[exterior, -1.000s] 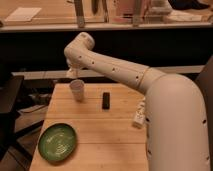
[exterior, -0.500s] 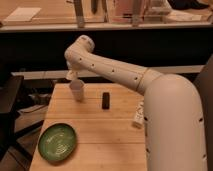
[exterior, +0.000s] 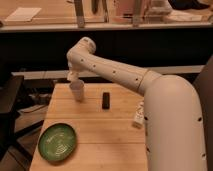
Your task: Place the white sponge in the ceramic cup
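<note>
The ceramic cup (exterior: pixel 77 91) is small and off-white and stands upright at the back left of the wooden table (exterior: pixel 95 127). My gripper (exterior: pixel 73 77) hangs just above the cup's rim, on its left side, at the end of the white arm that reaches in from the right. The gripper's tip merges with the cup's rim, so I cannot tell what it holds. I cannot make out the white sponge at the gripper or in the cup.
A green ribbed plate (exterior: pixel 58 142) lies at the table's front left. A small black block (exterior: pixel 105 99) lies right of the cup. A small white object (exterior: pixel 138 115) sits at the table's right edge beside my arm. A dark chair (exterior: pixel 9 107) stands to the left.
My gripper has come down slightly, closer to the cup's rim. The cup, the black block and the plate have not moved.
</note>
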### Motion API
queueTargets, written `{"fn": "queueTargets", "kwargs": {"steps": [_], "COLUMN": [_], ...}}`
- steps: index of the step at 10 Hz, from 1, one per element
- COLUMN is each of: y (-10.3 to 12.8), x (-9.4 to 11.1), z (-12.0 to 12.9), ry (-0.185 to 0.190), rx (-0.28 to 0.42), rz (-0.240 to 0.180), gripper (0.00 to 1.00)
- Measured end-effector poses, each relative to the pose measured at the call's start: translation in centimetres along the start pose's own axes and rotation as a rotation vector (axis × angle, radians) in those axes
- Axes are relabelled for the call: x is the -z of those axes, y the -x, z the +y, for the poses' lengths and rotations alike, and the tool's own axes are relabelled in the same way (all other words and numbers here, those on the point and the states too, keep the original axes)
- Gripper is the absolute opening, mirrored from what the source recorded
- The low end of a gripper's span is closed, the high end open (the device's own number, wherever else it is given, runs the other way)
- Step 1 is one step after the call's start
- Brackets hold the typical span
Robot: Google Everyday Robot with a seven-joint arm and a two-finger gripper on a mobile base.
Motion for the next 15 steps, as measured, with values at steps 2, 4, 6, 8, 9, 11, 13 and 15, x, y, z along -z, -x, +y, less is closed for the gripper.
{"fn": "queueTargets", "kwargs": {"steps": [2,4,6,8,9,11,13,15], "y": [0.4,0.8,0.9,0.9,1.1,1.7,2.0,2.2], "x": [-0.7,-1.4,-1.5,-1.5,-1.7,-2.5,-2.7,-2.9], "z": [-0.6,-1.5,-0.6,-0.1,-0.3,-1.4,-1.1,-0.5], "ry": [-0.010,-0.021,-0.025,-0.030,-0.032,-0.042,-0.050,-0.053], "rx": [0.010,0.015,0.017,0.020,0.027,0.032,0.034,0.040], "rz": [0.000,-0.001,0.001,0.005,0.006,0.004,0.004,0.007], "gripper": [0.00,0.00,0.00,0.00,0.00,0.00,0.00,0.00]}}
